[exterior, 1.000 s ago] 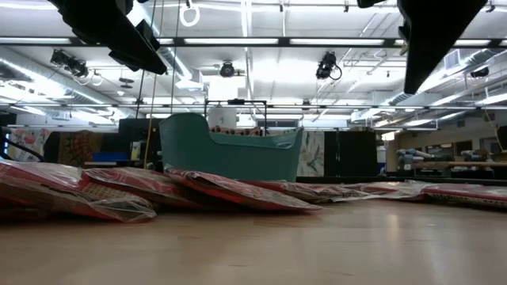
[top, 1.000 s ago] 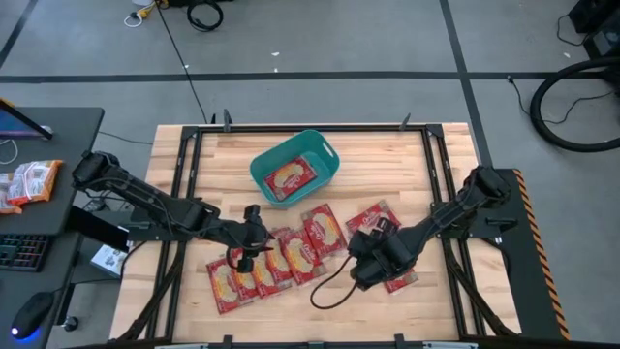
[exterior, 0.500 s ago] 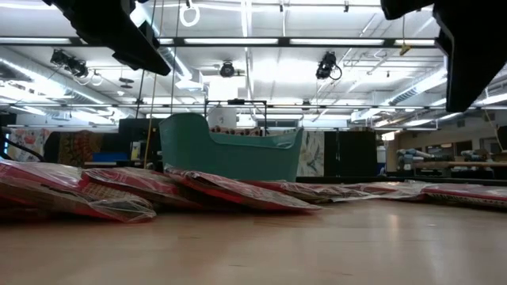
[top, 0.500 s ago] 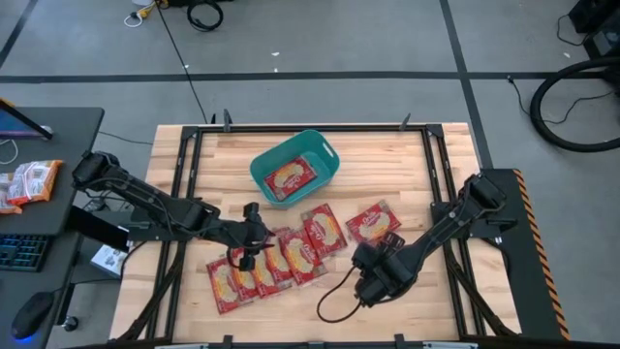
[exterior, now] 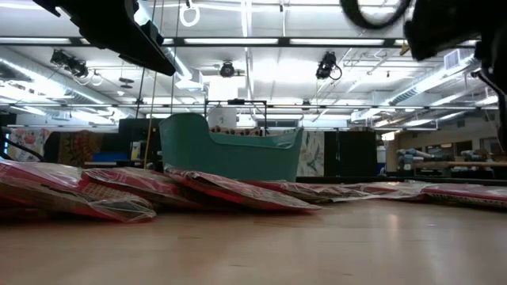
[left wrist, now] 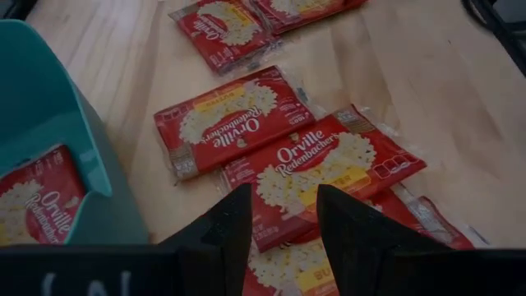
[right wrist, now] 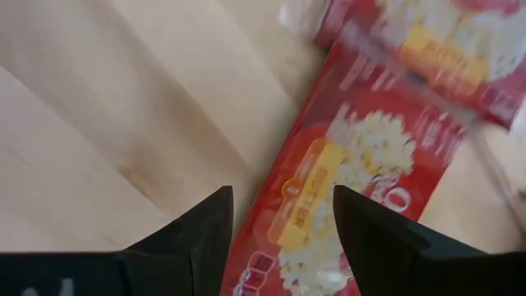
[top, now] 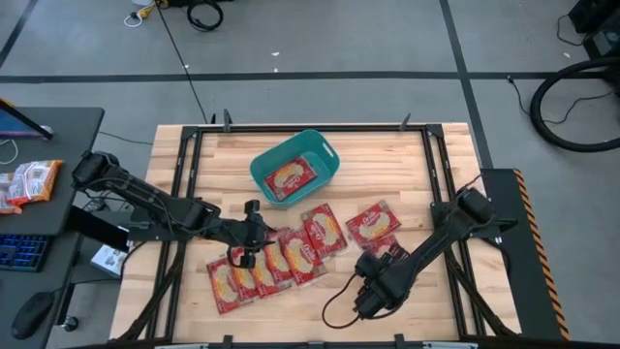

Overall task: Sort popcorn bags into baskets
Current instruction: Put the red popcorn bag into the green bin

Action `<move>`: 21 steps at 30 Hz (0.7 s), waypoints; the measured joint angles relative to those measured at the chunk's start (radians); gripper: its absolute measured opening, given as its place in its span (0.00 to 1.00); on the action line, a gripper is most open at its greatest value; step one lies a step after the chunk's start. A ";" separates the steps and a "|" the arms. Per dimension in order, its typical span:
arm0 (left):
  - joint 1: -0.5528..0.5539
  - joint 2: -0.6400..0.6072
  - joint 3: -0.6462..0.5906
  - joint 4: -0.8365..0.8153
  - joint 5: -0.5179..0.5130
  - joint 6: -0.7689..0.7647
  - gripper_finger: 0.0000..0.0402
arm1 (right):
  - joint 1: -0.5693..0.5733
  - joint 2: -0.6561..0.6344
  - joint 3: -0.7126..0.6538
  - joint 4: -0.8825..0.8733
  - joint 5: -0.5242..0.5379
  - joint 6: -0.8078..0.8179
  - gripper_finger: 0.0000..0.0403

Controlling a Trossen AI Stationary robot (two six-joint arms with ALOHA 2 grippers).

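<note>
Robotics lab or workshop, grey taped floor (top: 387, 48), loose cables (top: 572, 102), ceiling strip lights (exterior: 238, 41), framed wooden desk (top: 387, 165), neighbouring computer workstation (top: 39, 184)

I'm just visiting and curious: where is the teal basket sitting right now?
In the high view, the teal basket sits toward the table's far edge, left of centre, one popcorn bag inside it, beyond the row of popcorn bags lying on the wood.
</note>
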 joint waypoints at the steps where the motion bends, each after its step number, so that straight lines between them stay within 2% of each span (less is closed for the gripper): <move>1: 0.000 0.000 0.000 0.000 -0.004 0.001 0.36 | -0.004 0.020 0.013 -0.010 -0.009 -0.003 0.54; 7: 0.005 0.000 0.000 0.000 -0.010 0.001 0.36 | -0.021 0.085 0.082 -0.068 -0.050 0.013 0.54; 21: 0.005 0.000 0.000 0.000 -0.009 0.001 0.36 | -0.034 0.181 0.084 -0.118 -0.102 -0.043 0.53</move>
